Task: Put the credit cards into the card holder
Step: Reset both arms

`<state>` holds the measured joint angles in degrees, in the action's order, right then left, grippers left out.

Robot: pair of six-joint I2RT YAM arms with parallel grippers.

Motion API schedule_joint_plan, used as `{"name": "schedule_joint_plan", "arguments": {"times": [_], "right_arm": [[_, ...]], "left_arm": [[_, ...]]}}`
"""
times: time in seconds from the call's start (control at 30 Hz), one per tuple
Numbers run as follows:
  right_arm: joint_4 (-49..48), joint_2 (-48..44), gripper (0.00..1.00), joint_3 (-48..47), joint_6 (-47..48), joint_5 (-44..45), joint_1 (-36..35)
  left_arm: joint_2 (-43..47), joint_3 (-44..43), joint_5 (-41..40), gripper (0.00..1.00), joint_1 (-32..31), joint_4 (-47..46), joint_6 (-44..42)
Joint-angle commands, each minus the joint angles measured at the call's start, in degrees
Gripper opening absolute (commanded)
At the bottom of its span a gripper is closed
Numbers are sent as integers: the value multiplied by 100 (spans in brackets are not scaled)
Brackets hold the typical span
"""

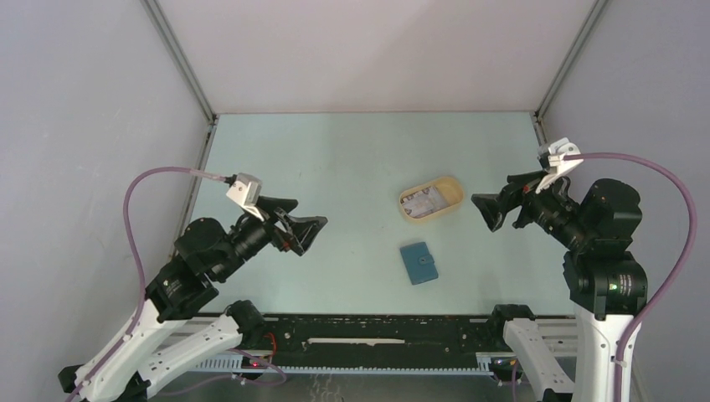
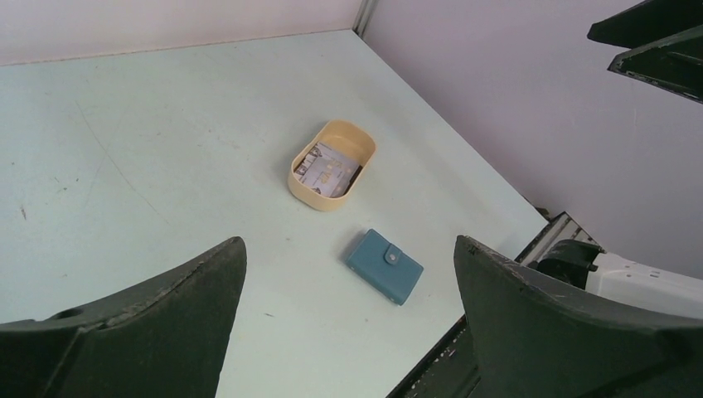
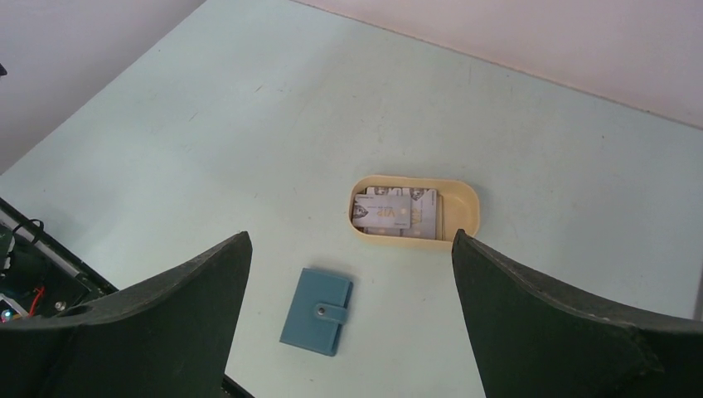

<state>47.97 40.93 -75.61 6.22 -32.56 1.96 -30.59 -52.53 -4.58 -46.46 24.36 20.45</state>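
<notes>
The card holder (image 1: 419, 263) is a teal-blue wallet, lying closed and snapped on the table near the front middle; it also shows in the left wrist view (image 2: 384, 266) and the right wrist view (image 3: 317, 311). The credit cards (image 1: 424, 201) are whitish-grey and lie stacked in a beige oval tray (image 1: 452, 186); they show too in the left wrist view (image 2: 326, 170) and the right wrist view (image 3: 394, 211). My left gripper (image 1: 303, 231) is open and empty, held above the table left of the wallet. My right gripper (image 1: 496, 211) is open and empty, right of the tray.
The beige tray (image 2: 356, 138) stands just behind the wallet. A black rail (image 1: 368, 329) runs along the table's near edge. Grey walls close in the left, right and back sides.
</notes>
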Motion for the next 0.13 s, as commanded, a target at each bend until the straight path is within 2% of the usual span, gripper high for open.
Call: {"name": "schedule_joint_plan", "arguments": {"times": [0.0, 0.1], "right_arm": [[2, -15, 100, -221, 18, -88, 23], [-33, -10, 100, -214, 8, -49, 24]], "left_arm": [[43, -325, -81, 100, 25, 27, -162], [43, -341, -96, 100, 29, 47, -194]]}}
